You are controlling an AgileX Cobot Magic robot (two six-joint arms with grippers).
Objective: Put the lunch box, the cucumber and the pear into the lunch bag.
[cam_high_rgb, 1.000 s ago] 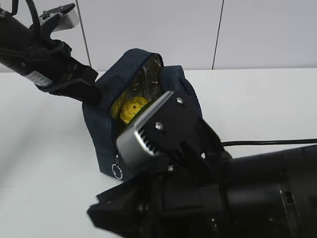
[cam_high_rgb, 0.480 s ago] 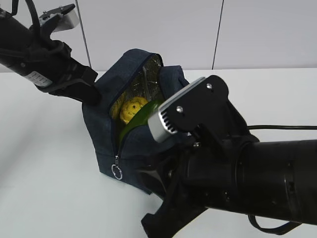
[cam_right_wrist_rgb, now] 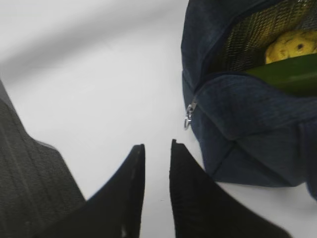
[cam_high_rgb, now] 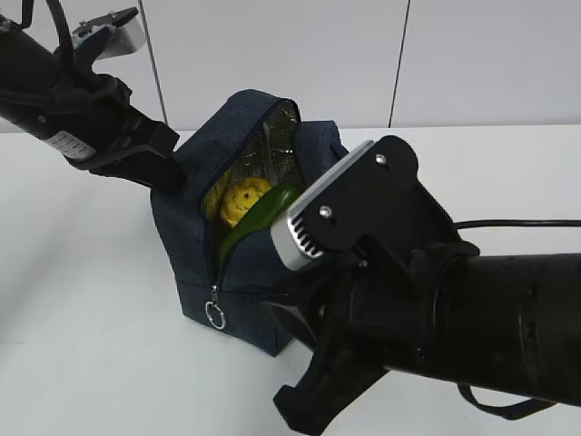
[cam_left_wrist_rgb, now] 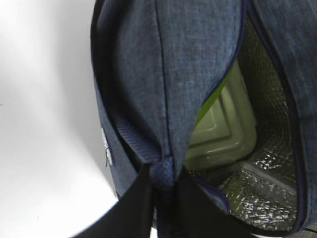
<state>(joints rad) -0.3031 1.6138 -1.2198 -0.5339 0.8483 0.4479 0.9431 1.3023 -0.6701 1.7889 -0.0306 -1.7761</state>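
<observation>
Lunch bag (cam_high_rgb: 238, 227) standing on the white surface (cam_high_rgb: 82, 300), zipper open, silver ring pull (cam_high_rgb: 215, 315) hanging at the low front end. Left gripper (cam_left_wrist_rgb: 166, 173) pinched shut on a fold of the lunch bag's navy fabric at the top left, holding the opening apart. Inside, seen from the left wrist view: lunch box (cam_left_wrist_rgb: 223, 130) with its pale green lid against the silver foil lining, at the bottom of the lunch bag. Pear (cam_high_rgb: 243, 200) visible through the opening, yellow and lumpy, toward the back. Cucumber (cam_high_rgb: 259, 216) lying slanted in the mouth of the lunch bag, touching the pear's front, its lower end down behind the zipper edge.

Right gripper (cam_right_wrist_rgb: 154, 166) clear of the lunch bag, over bare surface just beside the ring pull, its two fingers slightly apart and holding nothing.

Against a second ago: right arm drawn back and to the right (then it covered the front of the opening), cucumber now in plain sight where only the pear showed. Since the middle frame, only a slight shift of the right arm; lunch bag, pear and left gripper in the same place.
</observation>
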